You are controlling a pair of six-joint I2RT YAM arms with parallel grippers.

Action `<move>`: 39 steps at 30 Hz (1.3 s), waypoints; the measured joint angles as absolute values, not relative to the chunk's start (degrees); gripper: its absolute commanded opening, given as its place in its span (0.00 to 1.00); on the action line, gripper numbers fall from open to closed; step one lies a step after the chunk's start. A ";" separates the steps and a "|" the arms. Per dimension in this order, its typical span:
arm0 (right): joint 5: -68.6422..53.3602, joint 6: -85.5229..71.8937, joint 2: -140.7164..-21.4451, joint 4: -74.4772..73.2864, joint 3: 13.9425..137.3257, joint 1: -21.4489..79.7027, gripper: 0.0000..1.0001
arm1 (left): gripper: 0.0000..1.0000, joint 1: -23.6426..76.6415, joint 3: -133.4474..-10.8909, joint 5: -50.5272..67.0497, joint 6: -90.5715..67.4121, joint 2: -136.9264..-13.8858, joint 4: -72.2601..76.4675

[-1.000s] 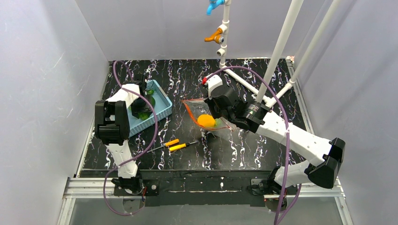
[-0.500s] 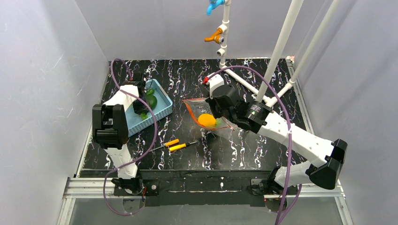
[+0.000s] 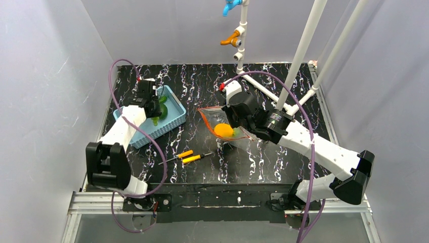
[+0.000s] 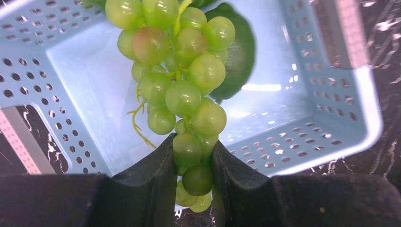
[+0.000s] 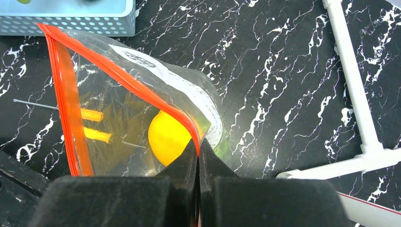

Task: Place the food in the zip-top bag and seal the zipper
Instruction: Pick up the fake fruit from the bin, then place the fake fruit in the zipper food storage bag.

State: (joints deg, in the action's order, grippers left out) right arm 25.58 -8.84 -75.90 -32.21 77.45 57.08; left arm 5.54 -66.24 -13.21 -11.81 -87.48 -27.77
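The green grape bunch [image 4: 182, 90] hangs over the light blue basket [image 4: 331, 109], its lower end clamped between the left fingers [image 4: 151, 175]. A dark green oval [image 4: 239, 52] lies inside the basket. Right of the basket, the clear zip-top bag [image 5: 108, 118] sits on the table [image 5: 283, 71] and contains a round yellow fruit [image 5: 168, 135]. The right fingers [image 5: 182, 165] pinch its red-orange zipper [image 5: 118, 75].

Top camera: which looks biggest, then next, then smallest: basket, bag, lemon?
1. Basket.
2. Bag, but it is partly hidden, so these two are unsure.
3. Lemon, clearly smallest.
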 measured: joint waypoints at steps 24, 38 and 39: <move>23.79 -8.80 -77.41 -31.62 77.56 57.08 0.01 | 0.00 13.45 -53.06 38.06 -40.38 -46.78 -20.91; 23.81 -8.80 -77.32 -30.96 77.19 57.08 0.01 | 0.00 37.74 -60.03 38.48 -48.03 -56.40 -13.04; 23.81 -8.80 -77.28 -30.92 77.08 57.08 0.01 | 0.00 37.85 -60.05 38.39 -48.84 -57.04 -12.75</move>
State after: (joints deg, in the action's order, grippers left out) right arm 23.81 -8.80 -77.28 -30.92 77.08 57.08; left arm 37.85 -60.05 38.39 -48.84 -57.04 -12.75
